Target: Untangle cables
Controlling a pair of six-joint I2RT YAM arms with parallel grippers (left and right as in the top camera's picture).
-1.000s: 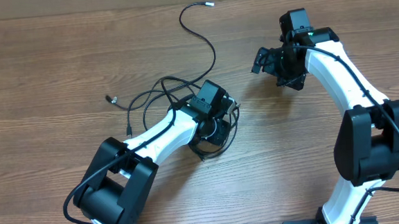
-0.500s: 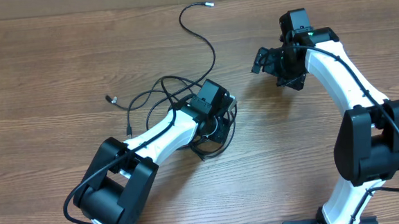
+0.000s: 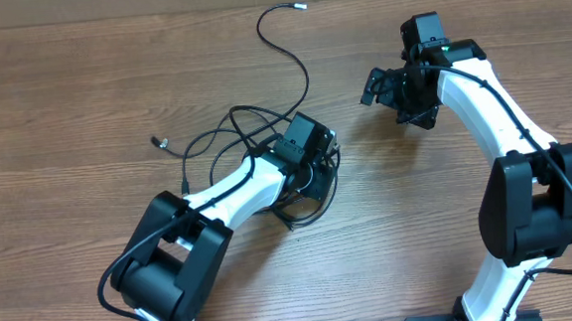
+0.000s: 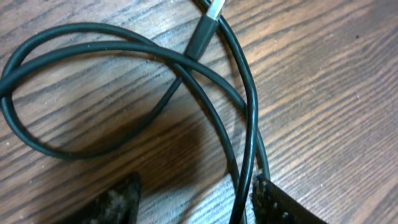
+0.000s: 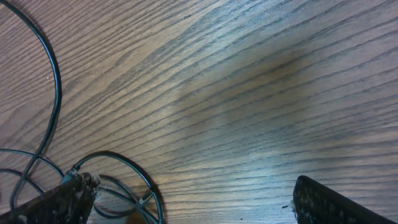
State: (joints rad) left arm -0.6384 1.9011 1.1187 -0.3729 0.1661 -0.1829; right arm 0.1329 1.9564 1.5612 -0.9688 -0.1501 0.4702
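1. Two arms work over a wooden surface [image 3: 63, 94]. The cables [image 3: 250, 133] lie near its middle as a bundle of thin black loops, partly hidden under the left arm [image 3: 238, 188].
2. One strand runs clear of the bundle toward the far edge and ends in a silvery tip [image 3: 300, 7]. A small plug [image 3: 159, 141] lies loose just left of the bundle.
3. The left jaws stand parted low over the tangle. In the left wrist view their fingertips [image 4: 118, 199] sit well apart, with two cords passing between them close to the right-hand one; nothing is pinched.
4. That view also shows several cords crossing each other, and a black connector [image 4: 204, 36] resting against one of them.
5. The right arm [image 3: 471, 89] hovers off to the side, well apart from the bundle, its jaws wide and holding nothing; mostly bare wood shows between them, with some black loops near the left finger.
6. Judged from this, the job is at an early to middle stage: one length is laid out, but the main loops overlap and need pulling apart, so most of the separating is left.
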